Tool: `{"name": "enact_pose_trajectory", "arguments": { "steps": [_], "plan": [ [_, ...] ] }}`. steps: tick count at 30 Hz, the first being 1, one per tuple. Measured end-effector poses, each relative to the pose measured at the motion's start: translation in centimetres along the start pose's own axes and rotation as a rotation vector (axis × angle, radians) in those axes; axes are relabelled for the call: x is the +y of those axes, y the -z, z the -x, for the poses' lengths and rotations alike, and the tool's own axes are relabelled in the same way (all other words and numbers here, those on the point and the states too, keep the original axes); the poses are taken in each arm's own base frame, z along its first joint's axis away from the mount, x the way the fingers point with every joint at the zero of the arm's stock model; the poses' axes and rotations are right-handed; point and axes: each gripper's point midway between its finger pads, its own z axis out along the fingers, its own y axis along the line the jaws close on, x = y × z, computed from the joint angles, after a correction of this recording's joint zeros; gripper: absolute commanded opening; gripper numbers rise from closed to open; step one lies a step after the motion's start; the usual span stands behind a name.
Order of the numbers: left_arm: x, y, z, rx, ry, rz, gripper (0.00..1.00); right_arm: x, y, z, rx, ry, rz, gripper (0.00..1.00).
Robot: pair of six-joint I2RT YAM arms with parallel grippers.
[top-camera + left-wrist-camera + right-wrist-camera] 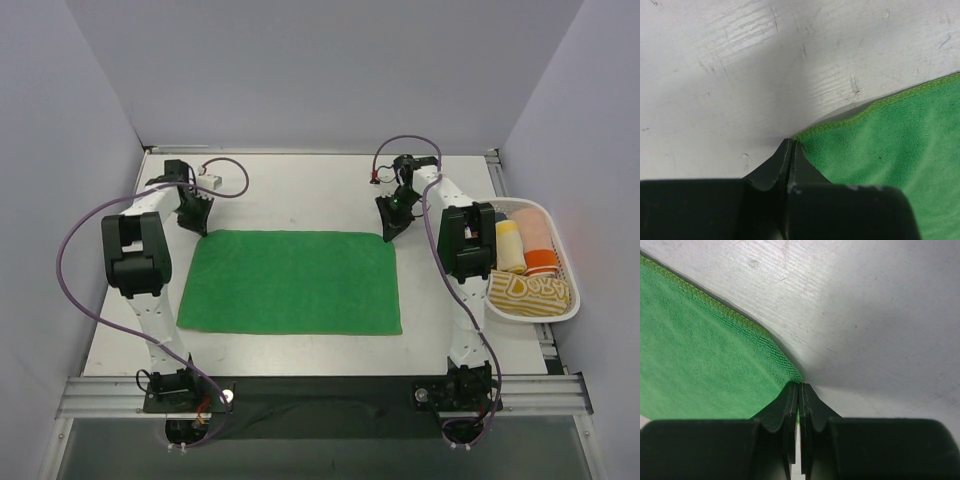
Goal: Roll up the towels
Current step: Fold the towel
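Observation:
The green towel (290,282) lies spread flat in the middle of the table. My left gripper (203,229) is at its far left corner. In the left wrist view that gripper (791,143) is shut, its tips pinching the hemmed corner of the green towel (890,155). My right gripper (390,232) is at the far right corner. The right wrist view shows it (800,386) shut on the corner of the green towel (700,355), with green showing between the jaws. A pale yellow towel (509,245) sits rolled in the basket at the right.
A white slatted basket (575,300) stands at the table's right edge, holding rolled cloths beside the yellow one: an orange and pink one (538,240) and a yellow patterned one (527,292). Grey walls enclose the table on three sides.

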Motion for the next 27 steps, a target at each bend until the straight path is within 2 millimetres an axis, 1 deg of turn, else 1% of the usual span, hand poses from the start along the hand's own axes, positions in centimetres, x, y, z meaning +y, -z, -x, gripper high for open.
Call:
{"name": "enact_pose_trajectory", "arguments": {
  "steps": [5,8,12,16,19,21,23,25,27],
  "plan": [
    [-0.2,0.1,0.2,0.001,0.001,-0.003,0.00,-0.5,0.4,0.4,-0.012,0.016,-0.020,0.00],
    [-0.2,0.2,0.7,0.004,0.012,-0.013,0.00,-1.2,1.2,1.6,-0.045,0.038,-0.046,0.00],
    [0.4,0.7,3.4,-0.041,0.018,-0.022,0.00,-2.4,2.6,3.6,-0.105,0.074,-0.090,0.00],
    [1.1,2.1,6.3,-0.114,0.028,-0.043,0.00,-3.1,3.3,4.3,-0.126,0.101,-0.118,0.00],
    [1.4,3.2,7.5,-0.162,0.037,-0.077,0.00,-3.3,3.3,4.2,-0.120,0.120,-0.126,0.00],
    [1.3,3.5,7.5,-0.172,0.045,-0.108,0.00,-3.3,3.1,3.7,-0.110,0.134,-0.124,0.00],
    [1.1,3.7,6.6,-0.159,0.049,-0.135,0.00,-3.1,3.1,2.8,-0.092,0.152,-0.118,0.00],
    [0.7,4.1,5.2,-0.143,0.043,-0.159,0.00,-2.7,3.4,1.7,-0.075,0.167,-0.110,0.00],
    [0.0,4.9,3.3,-0.115,0.034,-0.184,0.00,-2.1,4.1,0.7,-0.073,0.189,-0.101,0.00]
  ]
}}
